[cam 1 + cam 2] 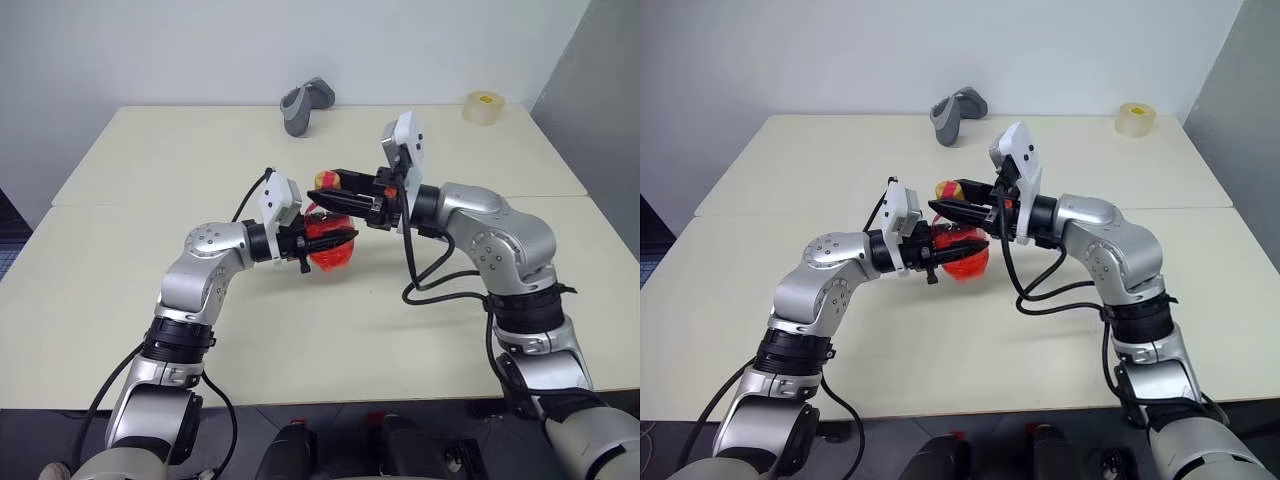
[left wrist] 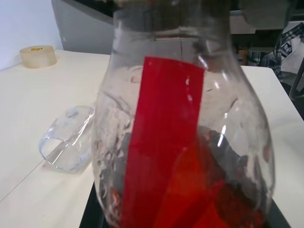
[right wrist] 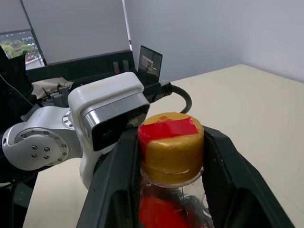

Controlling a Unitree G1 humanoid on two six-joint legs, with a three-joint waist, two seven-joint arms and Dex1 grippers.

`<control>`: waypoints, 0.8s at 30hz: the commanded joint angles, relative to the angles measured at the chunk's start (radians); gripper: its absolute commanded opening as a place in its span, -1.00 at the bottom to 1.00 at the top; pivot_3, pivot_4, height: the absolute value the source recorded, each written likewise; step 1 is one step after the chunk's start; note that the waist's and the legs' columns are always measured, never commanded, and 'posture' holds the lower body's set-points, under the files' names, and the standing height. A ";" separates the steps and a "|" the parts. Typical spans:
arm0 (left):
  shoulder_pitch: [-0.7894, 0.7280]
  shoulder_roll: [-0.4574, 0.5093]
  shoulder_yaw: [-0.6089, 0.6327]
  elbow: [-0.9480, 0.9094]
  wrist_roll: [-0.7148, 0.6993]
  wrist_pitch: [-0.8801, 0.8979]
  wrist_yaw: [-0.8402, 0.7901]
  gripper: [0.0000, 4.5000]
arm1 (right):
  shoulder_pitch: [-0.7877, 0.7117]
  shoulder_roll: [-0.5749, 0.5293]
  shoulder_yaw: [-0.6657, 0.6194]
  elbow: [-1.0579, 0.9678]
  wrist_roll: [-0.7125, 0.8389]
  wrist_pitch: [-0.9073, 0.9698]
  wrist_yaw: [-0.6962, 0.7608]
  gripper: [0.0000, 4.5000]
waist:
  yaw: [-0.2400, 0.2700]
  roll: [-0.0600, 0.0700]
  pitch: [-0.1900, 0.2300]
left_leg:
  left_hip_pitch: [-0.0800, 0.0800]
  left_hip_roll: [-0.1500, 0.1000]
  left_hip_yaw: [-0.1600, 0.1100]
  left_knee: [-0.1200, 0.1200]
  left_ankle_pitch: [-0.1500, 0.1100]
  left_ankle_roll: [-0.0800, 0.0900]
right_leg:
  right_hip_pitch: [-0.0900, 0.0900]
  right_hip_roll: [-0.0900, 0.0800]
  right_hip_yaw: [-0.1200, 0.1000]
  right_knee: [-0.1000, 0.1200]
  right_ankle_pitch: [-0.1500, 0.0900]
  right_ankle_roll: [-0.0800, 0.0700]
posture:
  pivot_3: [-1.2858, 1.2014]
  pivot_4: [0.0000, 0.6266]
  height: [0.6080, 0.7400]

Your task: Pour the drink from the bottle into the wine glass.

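Bottle (image 1: 962, 250) held upright above the surface (image 1: 790, 180), left gripper (image 1: 952, 250) clamped tight on its rounded body. Right gripper (image 3: 171, 156) partly closed, its fingers (image 3: 118, 185) flanking the yellow cap (image 3: 171, 145). Red drink (image 2: 190, 199) low inside. Wine glass (image 2: 66, 145) lies on its side nearby.

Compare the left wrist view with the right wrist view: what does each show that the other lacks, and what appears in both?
Left wrist view alone: the wine glass lying on its side, a tape roll, and the red label on the bottle's body. Right wrist view alone: the red-and-yellow cap between the right gripper jaws, and the left gripper's camera housing. Both: the bottle with red drink, over the table.
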 commanded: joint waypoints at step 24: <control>-0.031 -0.005 0.006 -0.020 -0.001 -0.052 -0.022 -0.44 | -0.046 0.022 -0.062 -0.009 0.051 -0.019 -0.016 -0.36 | 0.000 0.000 0.000 | 0.000 0.000 0.000 0.000 0.000 0.000 | 0.000 0.000 0.000 0.000 0.000 0.000 | 0.03 -0.52 1.00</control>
